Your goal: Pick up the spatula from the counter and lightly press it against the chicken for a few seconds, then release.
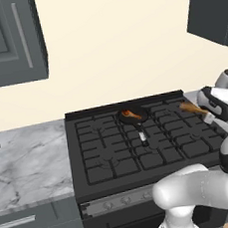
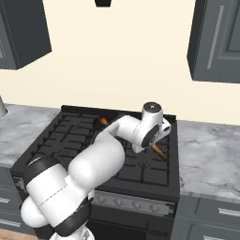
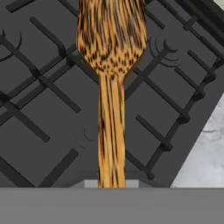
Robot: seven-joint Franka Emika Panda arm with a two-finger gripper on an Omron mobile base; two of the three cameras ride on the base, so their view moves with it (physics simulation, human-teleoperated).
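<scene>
**Spatula in hand, chicken not yet touched**

The spatula [image 3: 111, 65] lies closest to the lens. Its mottled wooden blade and handle run straight up the hand view, above the black grates of the stove [image 1: 98, 158]. A corner of the marble worktop [image 3: 205, 153] shows at the lower right. In the base views the spatula is aloft over the right-hand burners, sticking out from the robot's wrist and clear of the grates. The finger tips themselves are hidden. Even so, a spatula carried in the air in line with the hand tells me the jaws are closed on its handle.

The pan [image 1: 134, 115] stands on a rear burner near the middle of the stove, its handle pointing toward the front. The chicken [image 1: 130, 114] lies inside it as a small orange-brown piece. Spatula and pan are well apart. The blade points roughly toward the pan, but nothing touches.

As for progress, the pick-up from the worktop looks done, and that is the only part I would count as finished. What is left is the real work: carrying the blade across the burners to the pan, lowering it onto the chicken, holding a light pressure for a few seconds, then letting go. The press should be gentle, since a hard push could slide the pan on its grate.
</scene>
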